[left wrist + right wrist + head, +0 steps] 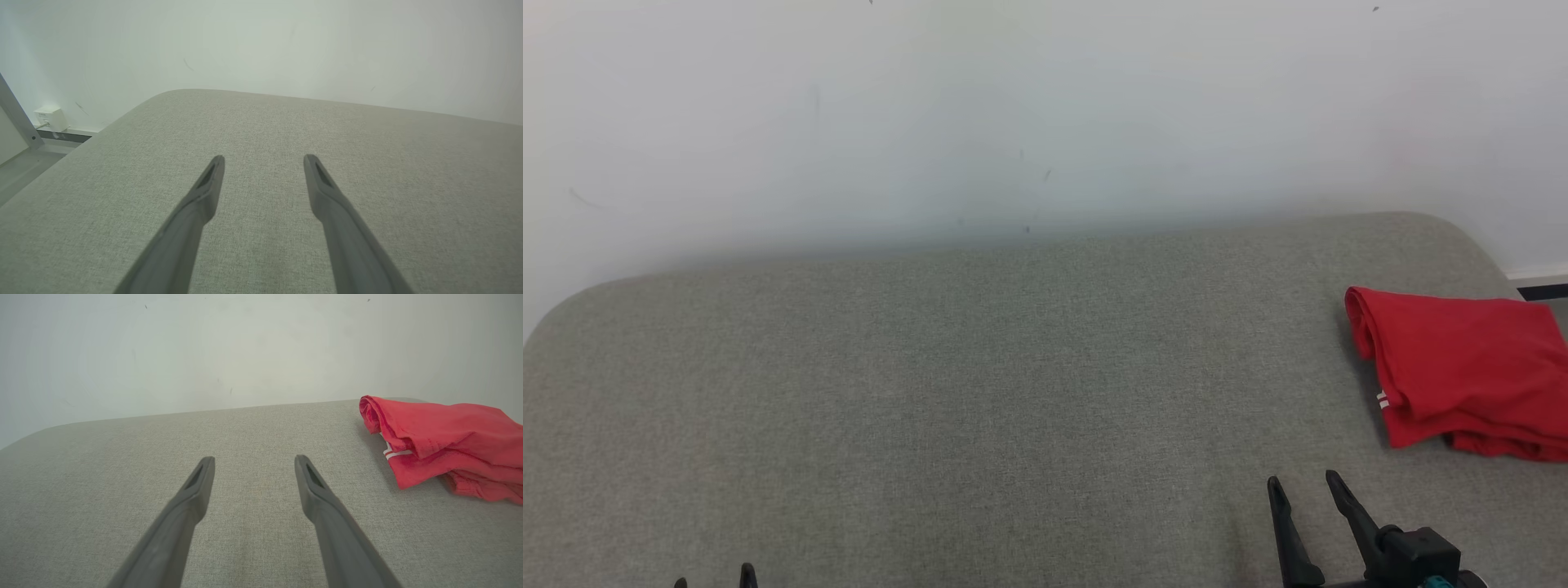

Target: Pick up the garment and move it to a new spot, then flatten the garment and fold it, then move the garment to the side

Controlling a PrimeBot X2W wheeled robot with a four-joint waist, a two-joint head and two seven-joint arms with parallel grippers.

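The garment (1466, 367) is red cloth with a small white stripe, folded into a compact stack at the right edge of the grey fabric surface (980, 392). In the right wrist view the garment (445, 441) lies up and to the right of my fingers. My right gripper (1303, 482) stands open near the front right, below and left of the garment, apart from it, nothing between its fingers. In its own wrist view the right gripper (254, 459) hovers over bare fabric. My left gripper (712, 576) peeks in at the bottom left; the left gripper (263, 158) is open and holds nothing.
A pale wall (1013, 114) rises right behind the padded surface. The surface has rounded far corners. Past its left corner the left wrist view shows a floor strip, a white wall box (50, 118) and a slanted grey bar (18, 116).
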